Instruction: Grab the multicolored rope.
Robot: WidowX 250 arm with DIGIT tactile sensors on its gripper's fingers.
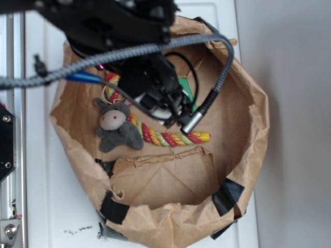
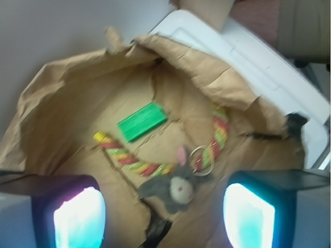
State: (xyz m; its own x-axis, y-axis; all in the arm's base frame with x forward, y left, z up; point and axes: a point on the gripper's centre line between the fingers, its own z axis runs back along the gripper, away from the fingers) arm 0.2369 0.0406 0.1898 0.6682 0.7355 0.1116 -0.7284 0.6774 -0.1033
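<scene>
Gripper (image 2: 164, 217) hangs wide open and empty at the bottom of the wrist view; the rope (image 2: 135, 164) curves across mid-frame, just above it, beside the donkey (image 2: 173, 190).

Inside the paper bag (image 2: 62, 93) the rope (image 2: 150, 168) curves along the bottom, the toy donkey (image 2: 173, 191) lying over its middle and the block (image 2: 141, 121) just beside it.

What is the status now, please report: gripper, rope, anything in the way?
Gripper open, above the bag, holding nothing. Multicolored rope curved on bag floor, not grasped. Grey plush donkey lies over its middle; green block beside, apart.
</scene>
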